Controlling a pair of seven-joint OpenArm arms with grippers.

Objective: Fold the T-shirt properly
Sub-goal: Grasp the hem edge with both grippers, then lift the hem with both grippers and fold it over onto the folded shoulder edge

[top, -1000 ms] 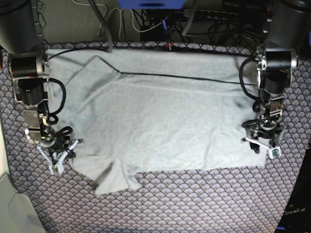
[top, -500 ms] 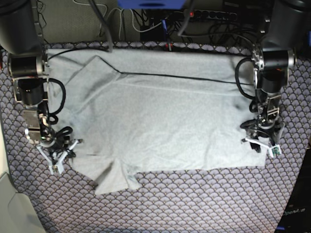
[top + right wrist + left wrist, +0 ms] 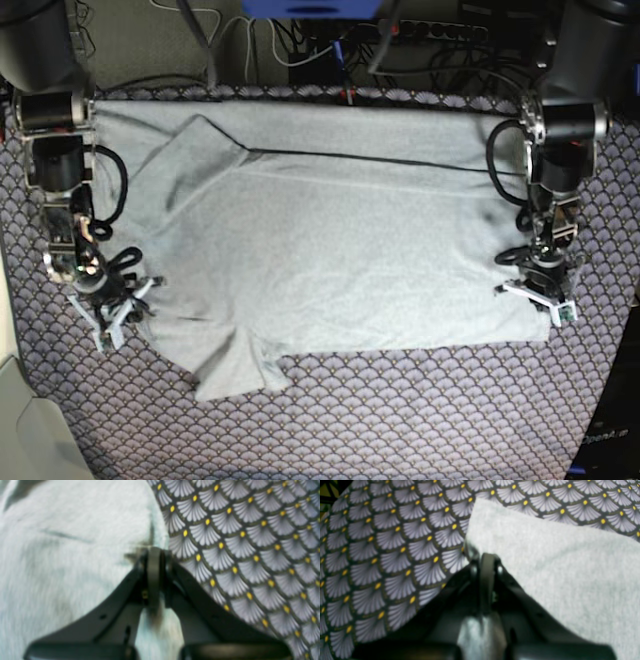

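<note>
The light grey T-shirt (image 3: 330, 240) lies spread flat on the fan-patterned tablecloth (image 3: 400, 420), with a thin dark trim line across its far part and one sleeve at the near left. My left gripper (image 3: 538, 298) is at the shirt's right edge. In the left wrist view the left gripper (image 3: 483, 556) is shut, pinching the edge of the shirt (image 3: 557, 567). My right gripper (image 3: 112, 318) is at the shirt's left edge. In the right wrist view the right gripper (image 3: 153, 551) is shut on the hem of the shirt (image 3: 75, 555). No lettering shows.
Cables and a power strip (image 3: 420, 35) lie beyond the table's far edge. Bare tablecloth runs along the near side (image 3: 450, 400). A pale object (image 3: 20, 420) sits at the near left corner.
Both arms have shifted slightly toward the far side. The right gripper has drawn a little outward at the shirt's left edge. The shirt's outline has barely changed.
</note>
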